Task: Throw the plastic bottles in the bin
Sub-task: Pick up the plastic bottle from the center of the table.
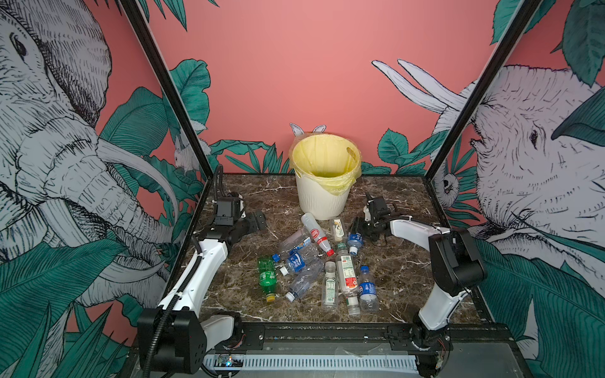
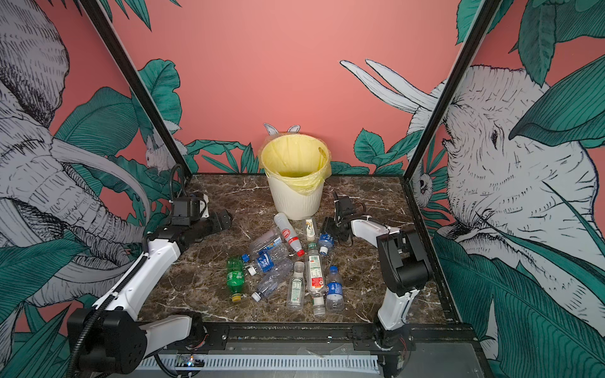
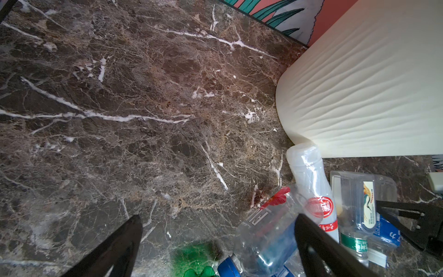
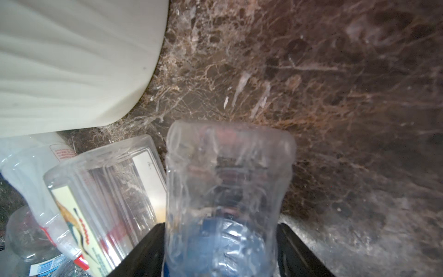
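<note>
Several plastic bottles lie scattered on the dark marble table in front of the bin, a cream ribbed wastebasket with a yellow bag, seen in both top views. My right gripper is low by the bin's right side. Its jaws press both sides of a clear blue-labelled bottle with a white cap, which lies at the pile's far right. My left gripper hangs open over bare marble left of the pile, nothing between its fingers. A green bottle and a red-capped bottle lie nearby.
Black frame posts rise at the table's back corners, with printed walls behind. A black rail runs along the front edge. The bin's wall stands close to the right gripper, and a square clear bottle lies right beside the gripped one.
</note>
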